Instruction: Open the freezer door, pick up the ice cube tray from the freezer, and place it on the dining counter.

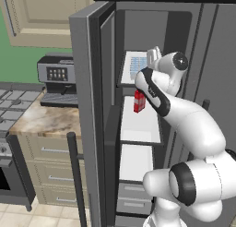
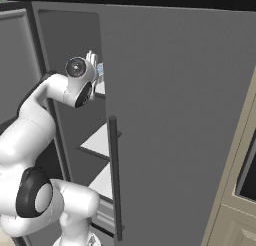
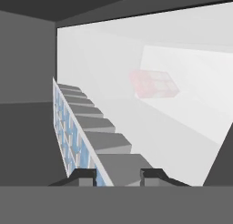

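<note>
The freezer door (image 1: 84,106) stands swung open to the left, its dark handle (image 1: 76,175) low in front. Inside the freezer (image 1: 138,124), the pale-blue ice cube tray (image 1: 138,63) lies on the top white shelf. My gripper (image 1: 153,55) reaches into that shelf at the tray's near right end. In the hand view the tray (image 3: 73,136) runs away from the gripper (image 3: 118,175), its near end caught between the two dark fingertips (image 3: 84,175). From the right base view the gripper (image 2: 91,57) and a sliver of tray (image 2: 100,69) peek past the door edge. The dining counter is out of view.
A red carton (image 1: 139,101) stands on the second shelf, below the hand. Grey drawers (image 1: 133,198) sit at the freezer's bottom. The wider plain grey door (image 2: 175,115) stays closed on the right. A coffee machine (image 1: 57,78) stands on a small marbled counter (image 1: 46,117) to the left.
</note>
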You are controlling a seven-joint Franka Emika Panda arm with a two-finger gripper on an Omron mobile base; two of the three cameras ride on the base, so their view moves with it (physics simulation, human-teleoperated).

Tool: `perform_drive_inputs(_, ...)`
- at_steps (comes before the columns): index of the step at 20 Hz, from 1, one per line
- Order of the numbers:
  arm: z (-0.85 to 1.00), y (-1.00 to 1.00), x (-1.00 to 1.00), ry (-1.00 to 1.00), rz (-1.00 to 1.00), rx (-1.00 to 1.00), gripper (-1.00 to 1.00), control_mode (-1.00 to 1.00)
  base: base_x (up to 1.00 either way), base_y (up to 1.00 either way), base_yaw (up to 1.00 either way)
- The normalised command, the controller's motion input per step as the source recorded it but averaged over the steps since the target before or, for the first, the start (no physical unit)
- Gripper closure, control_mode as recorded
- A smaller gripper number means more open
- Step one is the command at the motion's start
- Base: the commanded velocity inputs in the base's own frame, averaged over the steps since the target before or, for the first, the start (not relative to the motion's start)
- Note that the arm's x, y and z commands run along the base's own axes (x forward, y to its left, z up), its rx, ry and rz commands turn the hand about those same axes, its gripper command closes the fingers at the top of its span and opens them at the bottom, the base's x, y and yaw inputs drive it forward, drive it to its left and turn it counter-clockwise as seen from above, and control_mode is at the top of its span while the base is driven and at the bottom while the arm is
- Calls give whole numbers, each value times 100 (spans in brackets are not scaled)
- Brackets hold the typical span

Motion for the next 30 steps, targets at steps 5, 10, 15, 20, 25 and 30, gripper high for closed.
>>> perform_drive_inputs(5, 0, 0, 0, 0, 0, 0, 100, -100, 0, 0, 0)
perform_drive_inputs(10, 0, 0, -9, 0, 0, 0, 100, -100, 0, 0, 0)
perform_drive_inputs(15, 0, 0, -49, -7, 0, 0, 100, -100, 0, 0, 0)
perform_drive_inputs(20, 9, -1, -57, -4, 0, 0, 100, -100, 0, 0, 0)
perform_drive_inputs(25, 25, 0, -56, 0, 0, 0, 100, -100, 0, 0, 0)
perform_drive_inputs(30, 31, 0, -48, 10, 0, 0, 100, -100, 0, 0, 0)
